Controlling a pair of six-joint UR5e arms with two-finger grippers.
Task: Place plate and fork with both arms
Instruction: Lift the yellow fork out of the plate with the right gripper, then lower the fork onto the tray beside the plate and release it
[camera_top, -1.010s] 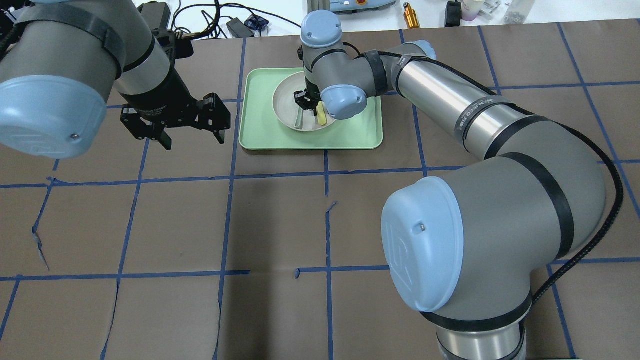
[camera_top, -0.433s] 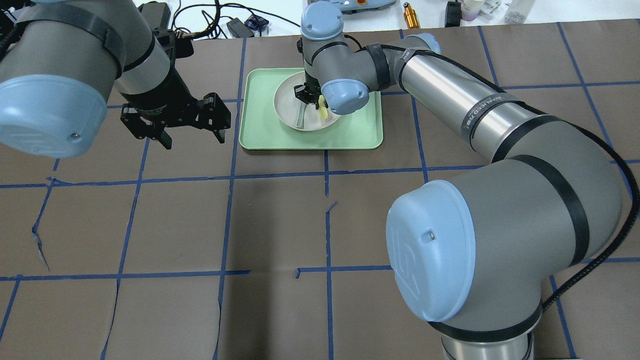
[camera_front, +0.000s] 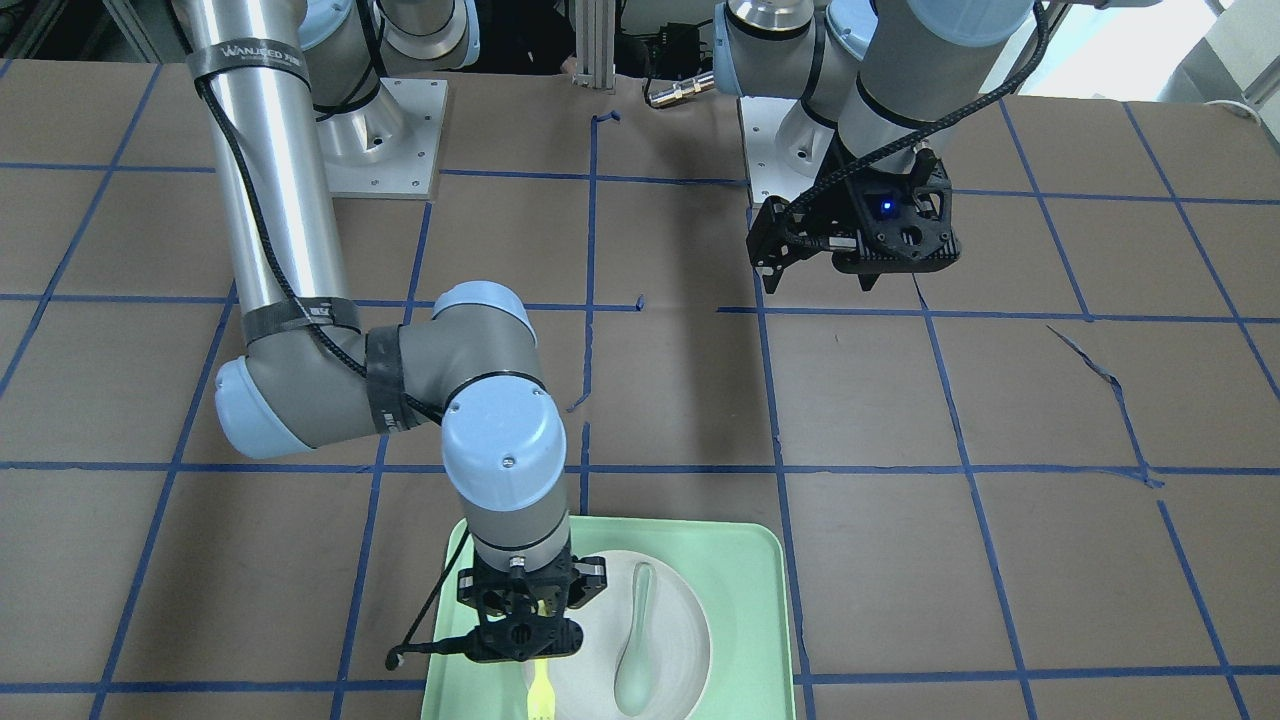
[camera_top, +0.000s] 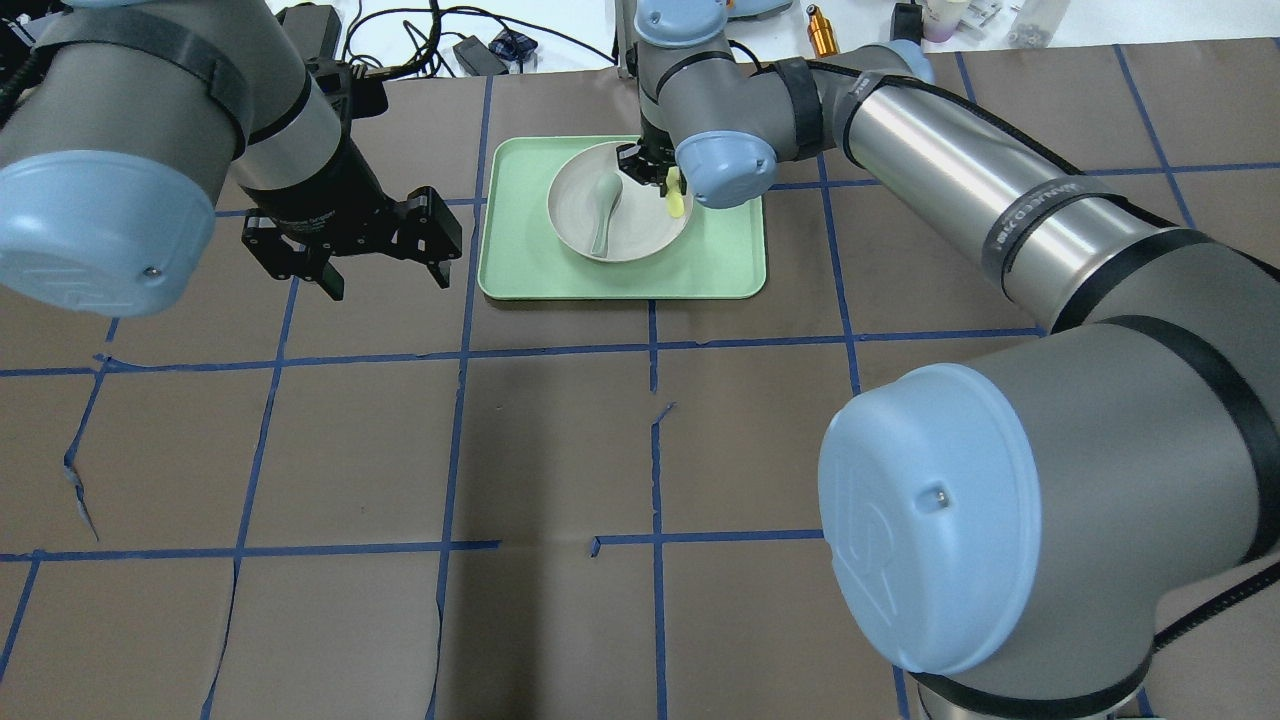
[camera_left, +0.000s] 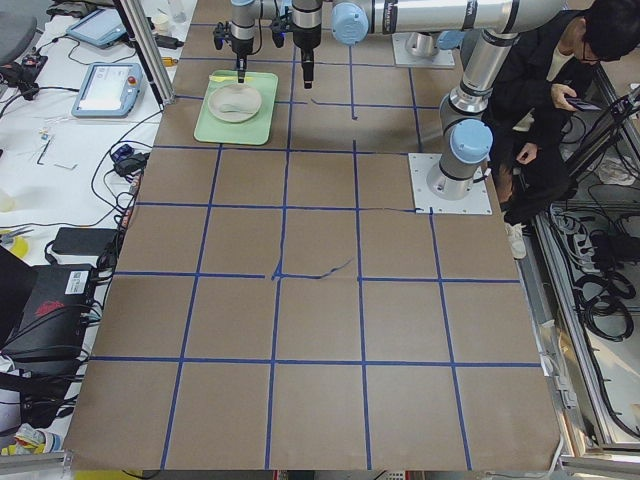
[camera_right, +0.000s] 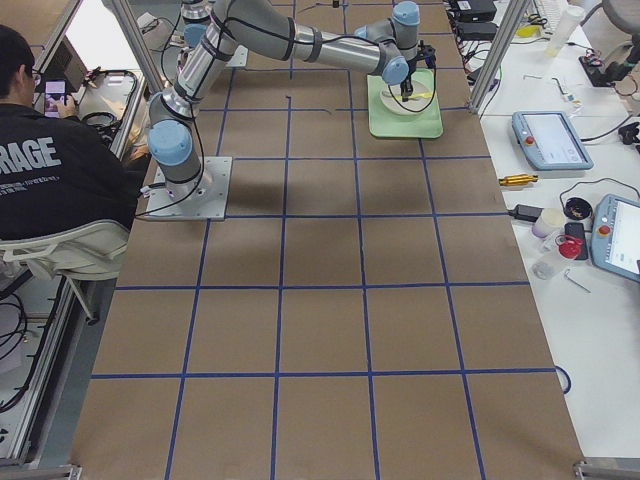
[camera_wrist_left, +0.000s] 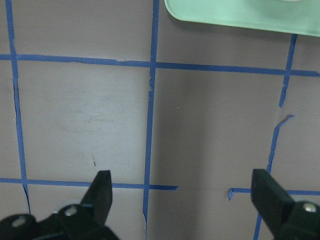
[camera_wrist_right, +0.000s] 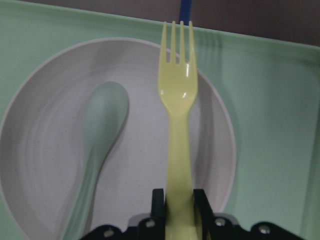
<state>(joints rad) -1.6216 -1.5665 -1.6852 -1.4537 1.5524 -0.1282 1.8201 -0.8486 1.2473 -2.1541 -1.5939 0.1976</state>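
Over the plate (camera_wrist_right: 140, 165), my right gripper (camera_wrist_right: 179, 200) clamps the fork (camera_wrist_right: 178, 95) mid-pickup; next, carry it aside, while my left gripper (camera_wrist_left: 182, 195) hangs spread and empty.

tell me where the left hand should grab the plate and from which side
Probably grip the plate by its raised rim on the edge nearest the left hand, coming in from that side, one finger inside, one outside. That rim stretch is bare: the spoon lies just left of the middle toward the robot-side rim, and the right hand holds the fork over the opposite side.
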